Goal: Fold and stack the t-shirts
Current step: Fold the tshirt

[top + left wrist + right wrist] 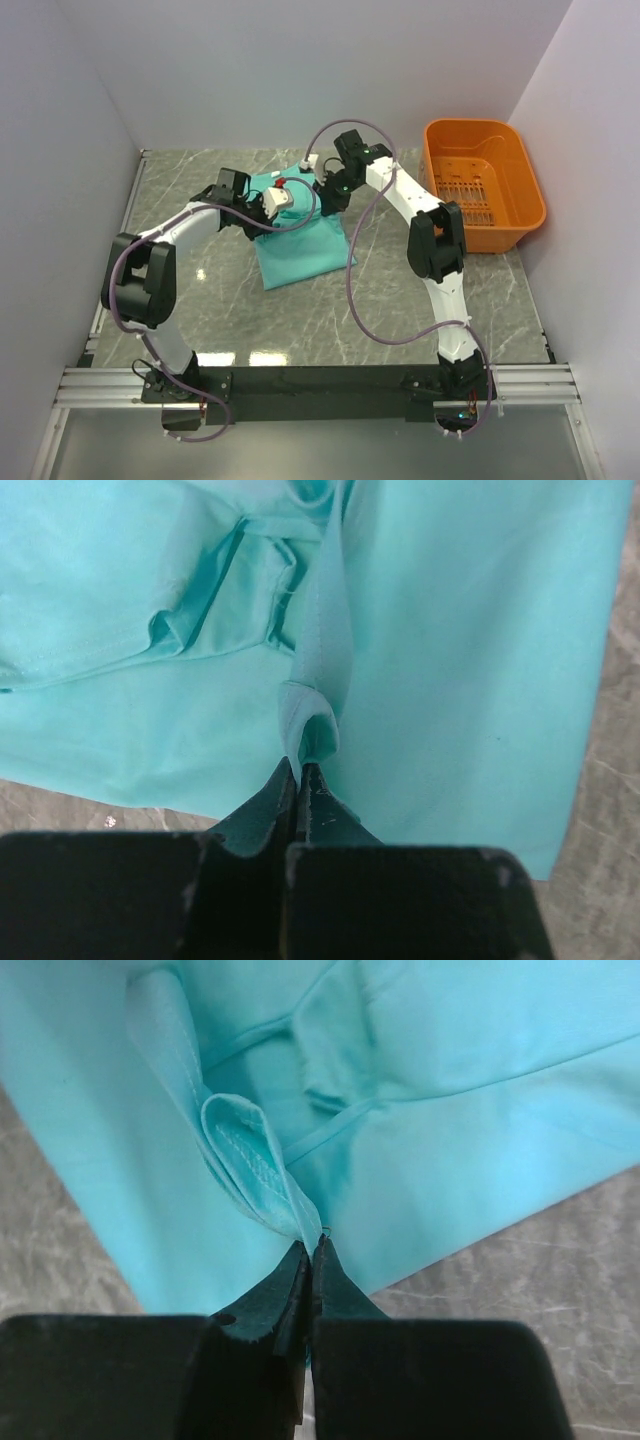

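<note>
One teal t-shirt lies partly folded on the marble table, behind the middle. My left gripper is shut on a fold of the shirt's left edge; in the left wrist view the pinched cloth rises from the closed tips. My right gripper is shut on a hemmed fold at the shirt's far right; in the right wrist view the cloth runs into the closed tips. Both hold the cloth just above the shirt. No neck label shows.
An orange plastic basket stands at the right, by the wall. White walls enclose the table on the left, back and right. Grey marble tabletop lies bare in front of the shirt. Cables loop off both arms.
</note>
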Controlling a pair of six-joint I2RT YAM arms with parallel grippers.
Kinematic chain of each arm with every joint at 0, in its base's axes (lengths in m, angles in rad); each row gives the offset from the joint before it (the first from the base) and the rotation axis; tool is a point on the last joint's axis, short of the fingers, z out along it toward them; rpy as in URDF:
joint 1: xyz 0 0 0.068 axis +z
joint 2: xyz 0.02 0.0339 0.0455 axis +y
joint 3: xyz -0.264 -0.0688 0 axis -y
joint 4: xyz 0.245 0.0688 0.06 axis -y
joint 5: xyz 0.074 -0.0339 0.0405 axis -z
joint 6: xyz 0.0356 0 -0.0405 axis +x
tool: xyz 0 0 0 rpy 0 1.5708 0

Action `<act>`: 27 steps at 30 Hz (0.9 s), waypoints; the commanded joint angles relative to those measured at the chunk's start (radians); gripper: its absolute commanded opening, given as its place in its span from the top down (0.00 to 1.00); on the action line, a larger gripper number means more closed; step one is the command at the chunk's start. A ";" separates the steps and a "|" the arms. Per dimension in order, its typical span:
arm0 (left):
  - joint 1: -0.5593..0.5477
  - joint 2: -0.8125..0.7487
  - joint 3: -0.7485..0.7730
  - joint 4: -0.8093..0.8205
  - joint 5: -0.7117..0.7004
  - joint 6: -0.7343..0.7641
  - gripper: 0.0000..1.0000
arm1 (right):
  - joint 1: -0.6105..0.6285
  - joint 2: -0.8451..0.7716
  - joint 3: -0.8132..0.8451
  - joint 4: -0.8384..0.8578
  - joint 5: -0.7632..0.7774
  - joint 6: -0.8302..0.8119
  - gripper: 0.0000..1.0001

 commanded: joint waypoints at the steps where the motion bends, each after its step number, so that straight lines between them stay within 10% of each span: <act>1: 0.010 0.020 0.053 0.042 0.016 0.013 1.00 | -0.002 -0.007 0.006 0.147 0.034 0.108 1.00; 27: 0.018 0.128 0.125 0.160 -0.096 -0.054 0.99 | 0.008 0.065 0.049 0.297 0.209 0.292 1.00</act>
